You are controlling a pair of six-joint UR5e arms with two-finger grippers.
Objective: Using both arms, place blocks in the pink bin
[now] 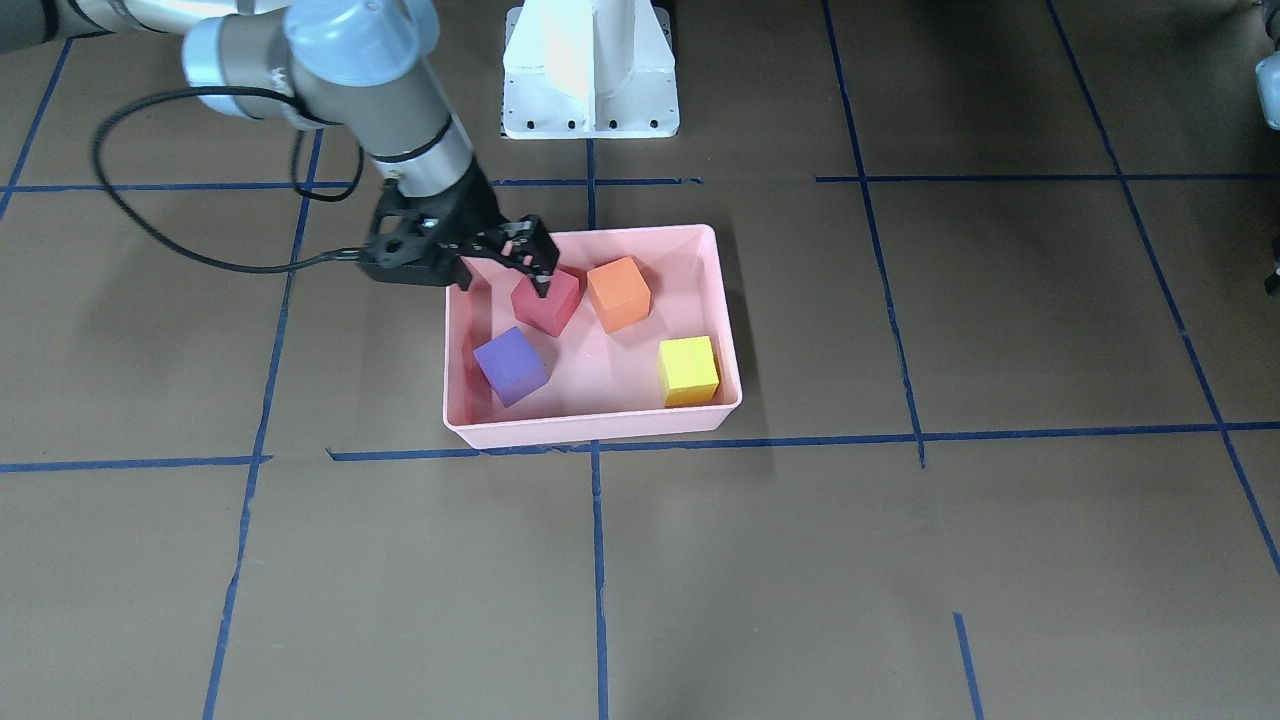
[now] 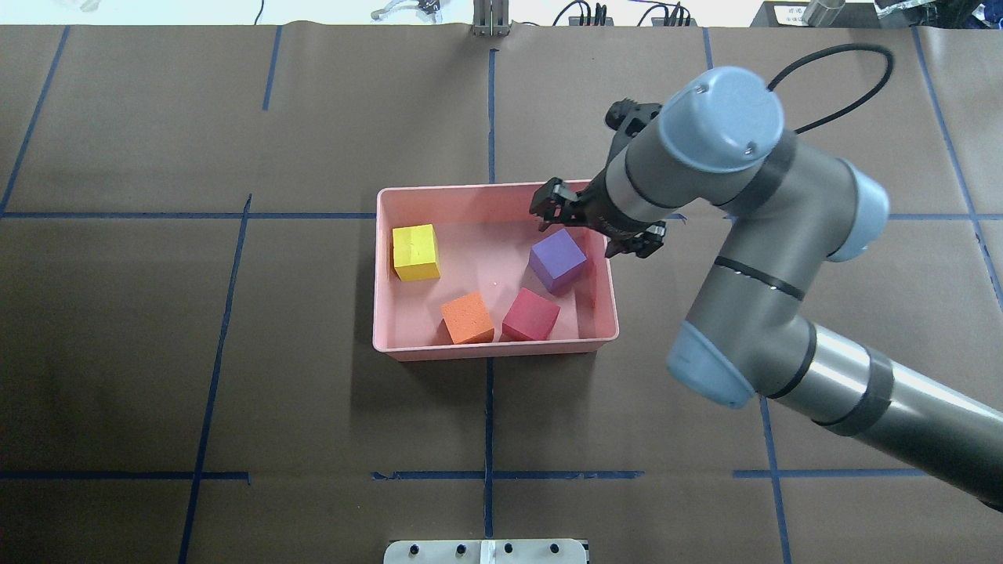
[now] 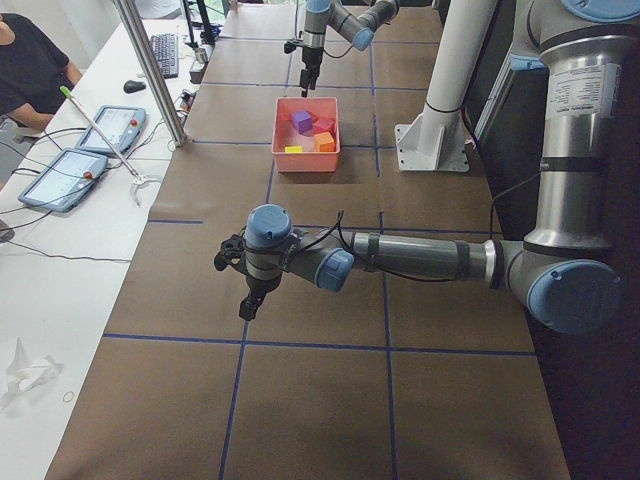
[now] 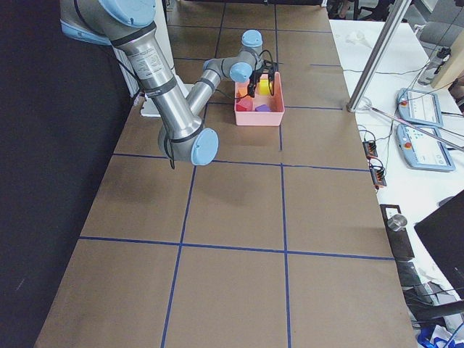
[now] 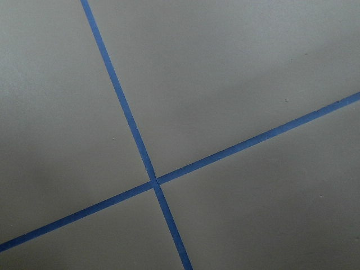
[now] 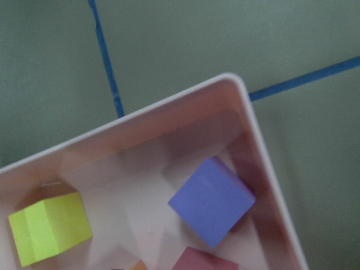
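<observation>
The pink bin (image 1: 590, 430) holds all four blocks: purple (image 1: 510, 365), red (image 1: 548, 305), orange (image 1: 618, 293) and yellow-green (image 1: 688, 370). My right gripper (image 1: 505, 272) hangs over the bin's corner by the purple block (image 2: 558, 260), its jaws apart and empty. The right wrist view looks down on the purple block (image 6: 211, 202), the yellow-green block (image 6: 49, 228) and the bin rim (image 6: 169, 101). My left gripper (image 3: 250, 305) points down over bare table far from the bin; I cannot tell whether it is open or shut.
The white pedestal base (image 1: 590, 70) stands behind the bin. The brown table carries blue tape lines (image 5: 152, 180). Operator tablets (image 3: 110, 125) and a metal pole (image 3: 150, 70) stand on the white side bench.
</observation>
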